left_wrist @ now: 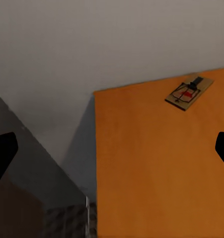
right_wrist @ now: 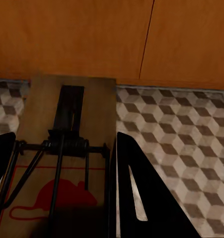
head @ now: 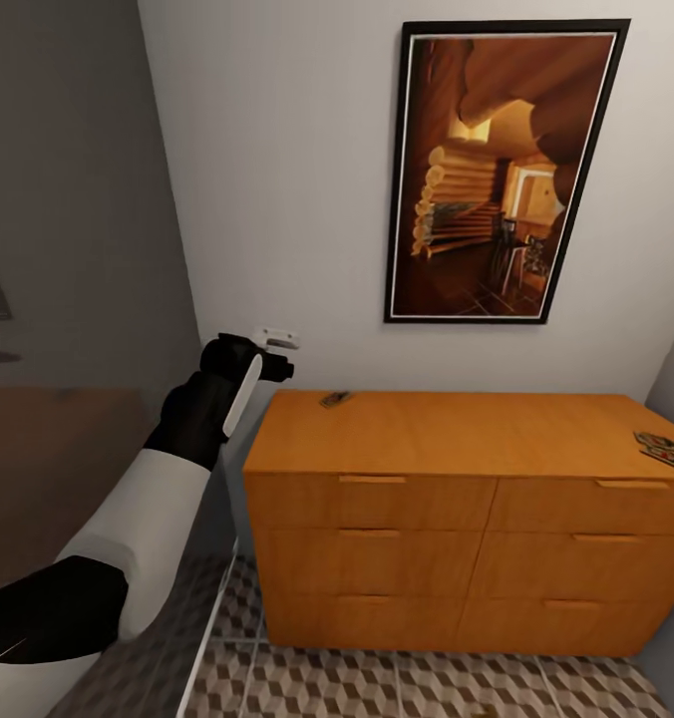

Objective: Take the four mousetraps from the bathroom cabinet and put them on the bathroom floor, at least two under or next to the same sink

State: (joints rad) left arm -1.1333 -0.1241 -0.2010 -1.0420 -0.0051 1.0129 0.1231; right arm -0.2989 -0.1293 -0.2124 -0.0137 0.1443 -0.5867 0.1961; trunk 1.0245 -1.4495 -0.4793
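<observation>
Held between the right gripper (right_wrist: 57,188) fingers above the bathroom floor (right_wrist: 181,129), one mousetrap (right_wrist: 67,148) may slip, while the spread left gripper (left_wrist: 112,148) may push another mousetrap (left_wrist: 189,91), near the cabinet (head: 447,439) top's back-left corner, off the edge.

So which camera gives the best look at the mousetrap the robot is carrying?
The right wrist view: the mousetrap sits close up between the right gripper's fingers, red mouse print and wire plain. The head and left wrist views show other traps lying on the cabinet.
</observation>
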